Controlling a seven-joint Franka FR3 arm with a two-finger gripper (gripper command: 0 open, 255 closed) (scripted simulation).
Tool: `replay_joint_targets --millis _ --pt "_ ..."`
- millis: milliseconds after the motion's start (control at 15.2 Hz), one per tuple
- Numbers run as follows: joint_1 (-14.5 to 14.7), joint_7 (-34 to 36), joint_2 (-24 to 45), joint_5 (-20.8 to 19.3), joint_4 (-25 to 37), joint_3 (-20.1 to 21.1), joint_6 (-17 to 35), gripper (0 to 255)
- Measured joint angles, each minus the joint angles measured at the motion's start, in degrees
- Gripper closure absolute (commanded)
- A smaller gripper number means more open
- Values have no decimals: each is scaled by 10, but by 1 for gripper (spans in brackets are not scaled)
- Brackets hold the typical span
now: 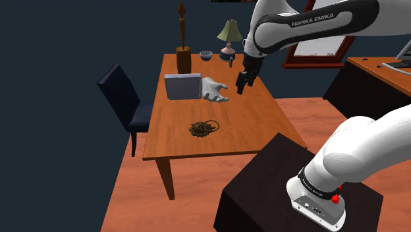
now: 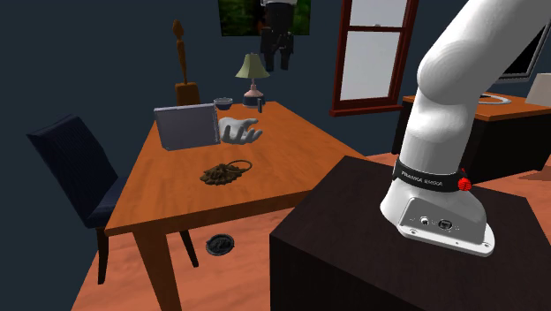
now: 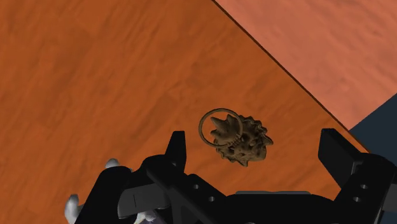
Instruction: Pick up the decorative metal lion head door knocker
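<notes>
The small, dark brown lion head door knocker [image 1: 204, 127] lies flat on the big orange-brown wooden table [image 1: 263, 118]. Its round ring rests over one end of the head. It sits by itself on the part of the table nearest the dark box stand [image 1: 263, 198], not far from the table's edge. Nothing touches it.

The black gripper [image 1: 242, 80] hangs in the air over the table, beside the white hand-shaped figure [image 1: 215, 89] and near the flat grey box [image 1: 182, 86]. It is well apart from the knocker. In the wrist view its two black fingers [image 3: 177, 147] stand wide apart with nothing between them, so the gripper is loose and holds nothing.

The step now, I think, is to get to the knocker. To do it well, the arm should bring the gripper toward the stand until it is right over the lion's head, and keep away from the white hand on the way. Then it should go straight down, with one finger on each side of the bumpy head. The head looks thicker than the thin ring, so it is the better part to squeeze. The knocker is low and flat, so the fingertips must go almost to the wood before they close. If they close too high, they may catch just the ring, and it may slip.
</notes>
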Motion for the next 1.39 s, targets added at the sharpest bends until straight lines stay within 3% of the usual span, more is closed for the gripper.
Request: replay_joint_targets --millis 660,1386 --pt "5 -37 209 10 33 -13 158 0" --pt "-1 -78 462 35 165 -8 259 0"
